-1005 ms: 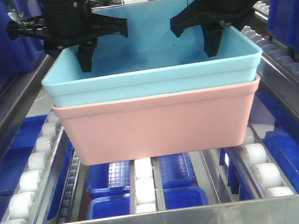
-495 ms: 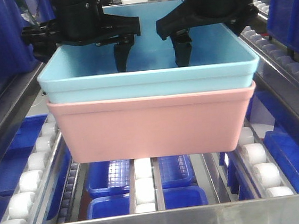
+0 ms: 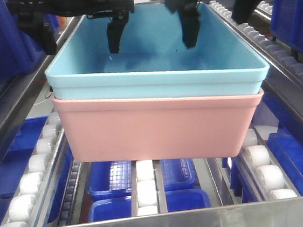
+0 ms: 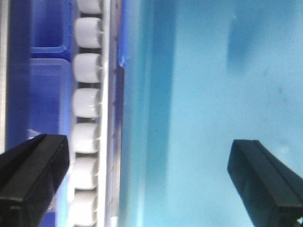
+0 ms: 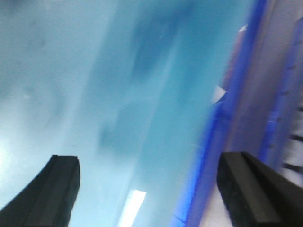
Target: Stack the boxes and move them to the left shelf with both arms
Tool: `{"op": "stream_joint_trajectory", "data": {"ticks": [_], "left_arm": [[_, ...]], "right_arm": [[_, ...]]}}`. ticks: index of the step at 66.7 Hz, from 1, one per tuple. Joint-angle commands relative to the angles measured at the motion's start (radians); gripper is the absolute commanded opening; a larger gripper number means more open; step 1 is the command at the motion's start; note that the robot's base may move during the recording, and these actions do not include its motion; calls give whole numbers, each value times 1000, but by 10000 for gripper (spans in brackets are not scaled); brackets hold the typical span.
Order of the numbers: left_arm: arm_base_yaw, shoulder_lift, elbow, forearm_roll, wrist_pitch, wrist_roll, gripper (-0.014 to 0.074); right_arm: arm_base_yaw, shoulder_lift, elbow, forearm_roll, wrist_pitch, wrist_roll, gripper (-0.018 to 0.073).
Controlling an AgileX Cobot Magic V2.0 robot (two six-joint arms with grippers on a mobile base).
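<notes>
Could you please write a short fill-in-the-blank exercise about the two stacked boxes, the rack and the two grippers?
1. The blue box sits nested inside the ____ box.
2. The stack rests on a rack whose rollers are ____ in colour.
3. The left gripper has its jaws ____, one on each side of the blue box's wall.
4. The right gripper holds ____ between its jaws.

Missing words: pink; white; open; nothing

Light blue box point(image 3: 158, 72) nested in pink box point(image 3: 161, 128), seemingly on shelf point(image 3: 148, 184)
</notes>
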State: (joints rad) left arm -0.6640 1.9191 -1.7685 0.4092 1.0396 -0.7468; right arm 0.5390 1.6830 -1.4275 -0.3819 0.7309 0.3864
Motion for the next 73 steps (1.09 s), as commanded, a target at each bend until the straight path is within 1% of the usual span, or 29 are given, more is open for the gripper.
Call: {"op": "stream_joint_trajectory", "data": {"ticks": [1,11,13,16,21,23,26,27,30,31,34,36,38,40,45,54,65,67,73], "left_arm": [[-10,-92,-38,24,8,10,585],[-31,-142,-38,14,46,60,584],[-40,-151,-38,14,57,67,584],[-55,-164,-38,12,68,83,572],[-76,-174,-38,15,85,96,509],[-85,-176,-38,15,92,108,474],[-93,-177,-38,15,101,112,402],[-96,-177,-38,15,103,112,379],[-103,-177,-33,15,104,112,304],[-106,-177,-31,15,104,112,262],[-110,-177,-25,15,104,112,171],[-110,-177,-21,15,106,112,106],[-110,-177,-16,15,106,112,22],[-110,-177,-13,15,106,112,-29],[-110,-177,-8,15,109,112,22],[-125,-192,-5,21,102,119,20],[-177,-236,1,70,98,119,20],[-187,-248,9,82,88,119,20],[-210,-295,73,84,24,108,20]], "right_arm": [[-23,-86,-38,-49,-11,-3,613],[-32,-144,-38,-50,22,-3,609],[-32,-155,-38,-50,31,-3,594],[-32,-168,-38,-49,40,-3,554],[-32,-186,-37,-49,63,-3,431],[-32,-192,-35,-49,69,-3,375],[-32,-200,-33,-49,79,-3,258],[-32,-201,-32,-49,80,-3,244],[-32,-209,-25,-49,82,-3,163],[-32,-211,-22,-49,81,-3,127],[-32,-221,-9,-49,72,-3,62],[-32,-228,1,-49,64,-3,40],[-32,-234,18,-49,53,-3,57],[-32,-244,37,-49,38,-3,57],[-32,-270,81,-49,0,-3,55],[-32,-323,164,-49,-76,-3,55],[-32,-384,246,-49,-154,-3,55],[-32,-394,254,-49,-164,-3,55],[-32,-433,296,-45,-198,4,55]]}}
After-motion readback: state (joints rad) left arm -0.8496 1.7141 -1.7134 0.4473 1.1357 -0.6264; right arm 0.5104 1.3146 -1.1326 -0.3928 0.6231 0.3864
